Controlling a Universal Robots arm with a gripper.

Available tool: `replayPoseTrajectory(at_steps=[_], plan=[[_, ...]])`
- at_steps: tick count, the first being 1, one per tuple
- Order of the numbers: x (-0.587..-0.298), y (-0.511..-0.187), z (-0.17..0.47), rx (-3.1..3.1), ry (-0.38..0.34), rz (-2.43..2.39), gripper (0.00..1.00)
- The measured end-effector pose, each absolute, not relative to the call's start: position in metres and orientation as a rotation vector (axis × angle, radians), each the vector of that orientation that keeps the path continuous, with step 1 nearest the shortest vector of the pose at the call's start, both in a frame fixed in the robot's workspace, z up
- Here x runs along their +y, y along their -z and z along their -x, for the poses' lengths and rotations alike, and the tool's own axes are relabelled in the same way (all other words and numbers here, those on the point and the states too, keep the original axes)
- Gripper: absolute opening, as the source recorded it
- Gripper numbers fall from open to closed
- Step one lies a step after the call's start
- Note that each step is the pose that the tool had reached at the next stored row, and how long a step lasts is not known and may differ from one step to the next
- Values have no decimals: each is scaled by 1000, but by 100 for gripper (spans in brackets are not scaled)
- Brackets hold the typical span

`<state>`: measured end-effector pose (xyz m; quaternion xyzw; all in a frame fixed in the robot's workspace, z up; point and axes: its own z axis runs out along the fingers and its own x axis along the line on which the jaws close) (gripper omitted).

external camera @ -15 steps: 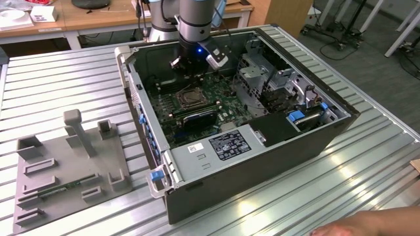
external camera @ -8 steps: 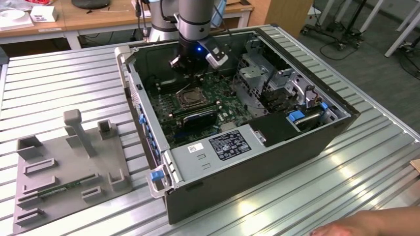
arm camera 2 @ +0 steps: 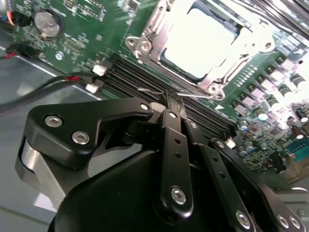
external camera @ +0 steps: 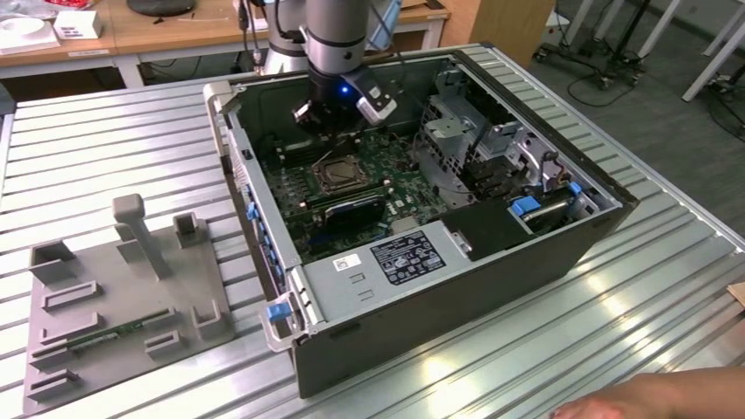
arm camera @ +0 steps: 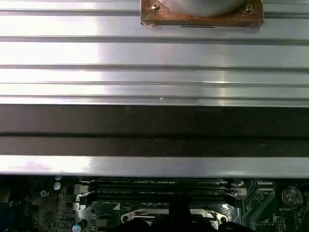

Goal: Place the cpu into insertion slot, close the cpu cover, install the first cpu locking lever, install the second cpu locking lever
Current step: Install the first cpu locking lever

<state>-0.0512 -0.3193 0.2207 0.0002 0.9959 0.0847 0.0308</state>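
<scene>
A: What lies nearest on the table (external camera: 582,340)?
B: At its near corner on the exterior view's right a person's hand (external camera: 664,397) shows; near the edge on the exterior view's left stands a grey fixture (external camera: 117,305); in the middle lies the open computer case (external camera: 466,288).

A: And the cpu (arm camera 2: 200,41)?
B: It sits in the insertion slot (external camera: 338,174), on the green motherboard (external camera: 390,183) toward its edge on the exterior view's left; the cpu cover (arm camera 2: 154,34) lies flat around it; the black memory slots (arm camera 2: 130,77) run just beside.

A: The gripper (arm camera 2: 175,99)?
B: It hangs just above the board at the far side of the slot; its jaws are clenched together; the tip is at a thin wire locking lever (arm camera 2: 147,90); whether the wire is pinched I cannot tell.
</scene>
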Motion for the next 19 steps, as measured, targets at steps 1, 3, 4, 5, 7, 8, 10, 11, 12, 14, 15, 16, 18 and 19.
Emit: replayPoseTrajectory(at_steps=[1,3,4,5,7,8,10,11,12,14,15,16,18,19], plan=[[-319,-221,53,3068,-261,-1,10],[-320,-221,55,3067,-261,-1,10],[-320,-221,55,3067,-261,-1,10],[-320,-221,55,3067,-261,0,10],[-320,-221,55,3066,-269,-1,10],[-320,-221,55,3066,-275,-1,10],[-320,-222,55,3065,-286,-1,10],[-320,-223,55,3064,-290,-2,10],[-320,-224,55,3064,-294,-2,10],[-320,-226,55,3063,-302,-2,10],[-320,-227,55,3063,-306,-2,10],[-320,-228,55,3062,-310,-2,10],[-320,-229,55,3061,-320,-2,10],[-320,-229,55,3061,-324,-3,10]])
